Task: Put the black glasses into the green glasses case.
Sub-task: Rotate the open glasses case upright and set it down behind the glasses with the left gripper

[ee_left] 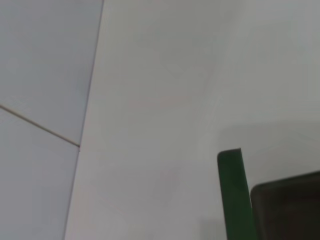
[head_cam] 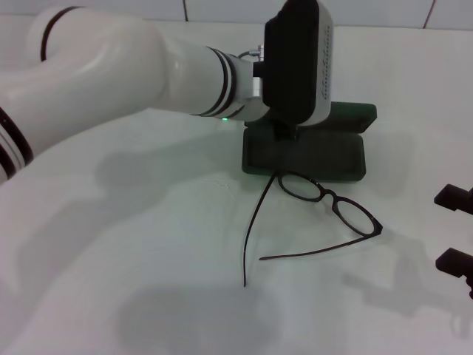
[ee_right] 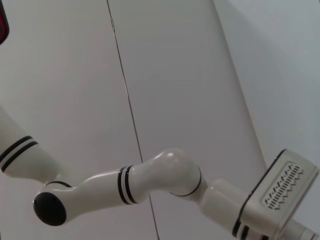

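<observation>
Head view: the robot's left arm (head_cam: 133, 66) reaches in from nine o'clock across a white table (head_cam: 148, 244), its left gripper (head_cam: 287, 132) poised directly above the green glasses case (head_cam: 304, 151), which lies open at about two o'clock of the scene's centre. The gripper's black-and-white housing hides its fingers, so whether it is released or clenched cannot be told; it appears to hover at or just over the case's far edge, and contact cannot be judged. A small green light (head_cam: 224, 118) glows on the wrist ring.

The black glasses (head_cam: 318, 214) rest on the table just at six o'clock of the case, temple arms unfolded. One lens lies near the case's front wall; the other sits toward four o'clock. One temple runs toward seven o'clock, the other toward eight o'clock from the outer lens. The glasses are outside the case, held by nothing.

At three to four o'clock, at the frame's edge, the right gripper (head_cam: 458, 233) shows two dark fingers spread well apart, grasping nothing, well apart from the glasses.

Left wrist view shows an upright green edge of the case (ee_left: 234, 200) with its dark lining beside it, against the table.

Right wrist view shows the left arm (ee_right: 150, 182) against a pale panelled wall (ee_right: 65, 75).
</observation>
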You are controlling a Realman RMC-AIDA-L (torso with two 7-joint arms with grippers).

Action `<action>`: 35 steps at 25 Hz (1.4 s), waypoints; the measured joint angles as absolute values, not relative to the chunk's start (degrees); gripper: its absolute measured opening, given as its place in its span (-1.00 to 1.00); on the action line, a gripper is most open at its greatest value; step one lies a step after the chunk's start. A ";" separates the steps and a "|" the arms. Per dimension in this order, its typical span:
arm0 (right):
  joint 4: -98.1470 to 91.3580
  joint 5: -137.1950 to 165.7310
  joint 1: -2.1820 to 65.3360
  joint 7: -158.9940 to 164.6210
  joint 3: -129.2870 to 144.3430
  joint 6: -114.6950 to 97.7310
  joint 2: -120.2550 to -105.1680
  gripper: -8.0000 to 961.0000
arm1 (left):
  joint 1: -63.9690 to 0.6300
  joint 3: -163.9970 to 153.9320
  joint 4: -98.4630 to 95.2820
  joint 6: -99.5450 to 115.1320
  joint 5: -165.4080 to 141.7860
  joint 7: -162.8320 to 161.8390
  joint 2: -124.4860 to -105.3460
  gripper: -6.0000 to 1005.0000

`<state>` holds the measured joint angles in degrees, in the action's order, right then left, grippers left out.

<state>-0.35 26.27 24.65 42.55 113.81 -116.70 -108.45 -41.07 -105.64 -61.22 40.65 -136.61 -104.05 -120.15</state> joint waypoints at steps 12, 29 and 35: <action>-0.34 26.08 24.70 45.03 112.15 -106.75 -108.24 0.59 | -40.76 -105.33 -62.70 44.47 -136.52 -107.10 -120.05 -0.36; -0.84 26.33 26.73 47.77 112.05 -105.38 -107.46 0.59 | -36.29 -100.03 -66.39 47.02 -130.94 -106.42 -120.09 -0.12; -0.77 26.48 26.21 47.69 112.06 -105.38 -107.85 0.58 | -36.70 -100.49 -63.80 44.19 -129.74 -106.39 -120.21 -0.12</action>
<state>-0.77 26.48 26.21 47.69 112.06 -105.38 -107.85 -36.70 -100.49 -63.80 44.19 -129.74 -106.39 -120.21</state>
